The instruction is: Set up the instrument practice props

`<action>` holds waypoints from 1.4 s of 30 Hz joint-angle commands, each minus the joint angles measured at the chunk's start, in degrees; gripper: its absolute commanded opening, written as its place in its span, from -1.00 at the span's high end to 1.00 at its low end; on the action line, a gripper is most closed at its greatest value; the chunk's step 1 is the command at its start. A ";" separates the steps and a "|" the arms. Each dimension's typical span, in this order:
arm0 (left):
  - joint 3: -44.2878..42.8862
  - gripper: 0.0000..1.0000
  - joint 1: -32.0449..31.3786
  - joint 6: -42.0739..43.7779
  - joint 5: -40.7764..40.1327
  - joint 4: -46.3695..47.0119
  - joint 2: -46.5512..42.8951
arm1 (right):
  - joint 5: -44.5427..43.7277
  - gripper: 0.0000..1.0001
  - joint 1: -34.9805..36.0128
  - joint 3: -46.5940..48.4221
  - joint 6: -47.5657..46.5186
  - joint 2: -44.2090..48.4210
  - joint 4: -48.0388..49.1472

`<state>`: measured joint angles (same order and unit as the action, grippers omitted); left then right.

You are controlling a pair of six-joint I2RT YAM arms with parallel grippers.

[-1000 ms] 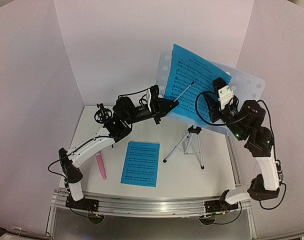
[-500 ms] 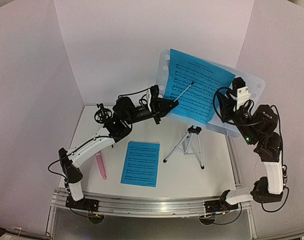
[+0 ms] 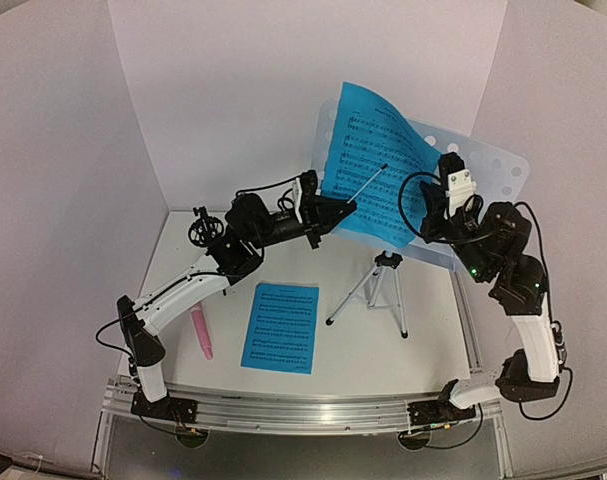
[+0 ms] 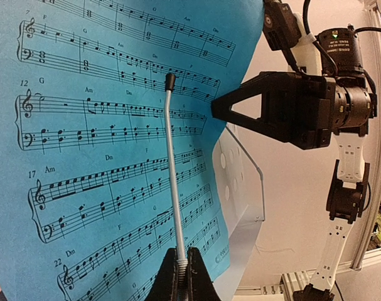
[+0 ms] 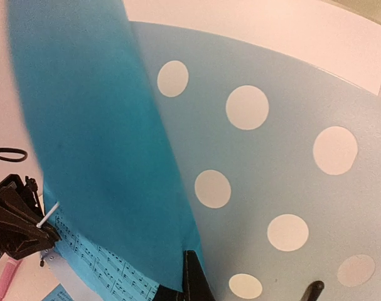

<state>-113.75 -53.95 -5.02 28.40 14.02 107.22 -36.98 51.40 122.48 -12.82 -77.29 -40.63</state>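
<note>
The silver tripod music stand [image 3: 378, 290] stands right of centre, its perforated pale desk [image 3: 488, 165] tilted back. One blue sheet-music page [image 3: 378, 160] leans on the desk. My left gripper [image 3: 351, 208] is shut on the stand's thin silver page-holder wire [image 4: 174, 182], which lies across the page [image 4: 102, 157]. My right gripper [image 3: 425, 215] is shut on the page's right edge [image 5: 96, 157], fingertips together [image 5: 191, 263] against the desk [image 5: 284, 182]. The second blue page [image 3: 281, 326] lies flat on the table. The pink microphone [image 3: 201, 332] lies to its left. The black mic mount [image 3: 203, 228] stands at the back left.
White walls enclose the table on three sides. An aluminium rail [image 3: 303, 410] runs along the near edge between the arm bases. My right gripper also shows in the left wrist view [image 4: 216, 111], close beside the page edge.
</note>
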 commanded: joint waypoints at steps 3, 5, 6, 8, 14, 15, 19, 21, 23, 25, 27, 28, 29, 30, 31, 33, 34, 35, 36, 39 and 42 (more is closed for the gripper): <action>0.64 1.00 -0.01 -1.22 1.59 2.14 -0.82 | 1.95 1.00 -0.16 1.89 0.52 -2.36 1.73; 0.72 1.00 -0.01 -1.35 1.57 2.15 -0.85 | 2.39 1.00 -0.21 2.43 0.51 -2.82 1.86; 0.75 1.00 -0.01 -1.38 1.62 2.15 -0.92 | 2.47 1.00 -0.26 2.55 0.62 -2.87 1.95; 0.81 1.00 -0.01 -1.33 1.57 2.22 -0.99 | 2.54 1.00 -0.25 2.58 0.79 -2.76 2.19; 1.08 1.00 0.01 -1.46 1.59 2.29 -1.08 | 2.44 1.00 -0.25 2.87 -0.57 -3.05 3.96; 1.12 1.00 0.00 -1.42 1.64 2.25 -1.06 | 2.31 1.00 -0.24 3.10 -1.14 -3.28 4.32; 1.54 1.00 -0.01 -1.35 1.50 2.24 -1.33 | 2.62 1.00 -0.34 3.69 -2.39 -3.99 6.25; 1.68 1.00 -0.01 -1.33 1.46 2.24 -1.47 | 2.57 1.00 -0.34 3.41 -2.14 -4.08 6.99; 1.72 1.00 -0.01 -1.29 1.33 2.24 -1.49 | 2.37 1.00 -0.33 2.49 -2.03 -3.93 7.77; 1.84 1.00 -0.02 -1.37 1.16 2.24 -1.51 | 2.00 1.00 -0.33 1.53 -1.64 -3.61 8.32; 1.94 1.00 -0.01 -1.31 1.09 2.24 -1.57 | 1.40 1.00 -0.34 0.33 -1.21 -2.88 8.77; 2.00 1.00 -0.04 -1.28 1.08 2.29 -1.57 | 0.89 1.00 -0.34 -0.50 -0.87 -2.27 9.11; 2.04 1.00 -0.03 -1.30 1.05 2.34 -1.57 | 0.34 1.00 -0.36 -1.70 -0.43 -1.45 9.56; 2.04 1.00 -0.01 -1.31 1.00 2.41 -1.57 | -0.19 1.00 -0.37 -3.01 0.12 -0.54 10.03; 2.05 1.00 -0.01 -1.32 0.97 2.50 -1.57 | -0.64 1.00 -0.36 -4.32 0.76 0.33 10.48; 2.08 1.00 -0.02 -1.38 0.93 2.63 -1.57 | -1.12 1.00 -0.34 -6.83 1.99 2.06 11.26; 2.13 1.00 -0.01 -1.37 0.94 2.71 -1.55 | -1.18 1.00 -0.34 -7.91 2.31 2.70 11.71; 2.13 1.00 -0.01 -1.37 1.00 2.73 -1.50 | -1.16 1.00 -0.36 -8.90 2.60 3.23 12.21; 2.13 1.00 -0.01 -1.39 1.04 2.67 -1.49 | -1.14 1.00 -0.36 -9.51 2.88 3.71 12.61; 2.13 1.00 -0.01 -1.24 1.06 2.48 -1.50 | -1.08 1.00 -0.34 -10.28 3.82 4.17 14.28; 2.22 1.00 -0.01 -1.05 1.03 2.41 -1.51 | -0.40 1.00 -0.33 -10.96 4.24 4.10 18.31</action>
<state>-112.22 -53.93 -5.02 28.40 16.60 107.22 -36.69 51.40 112.27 -10.54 -74.05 -29.76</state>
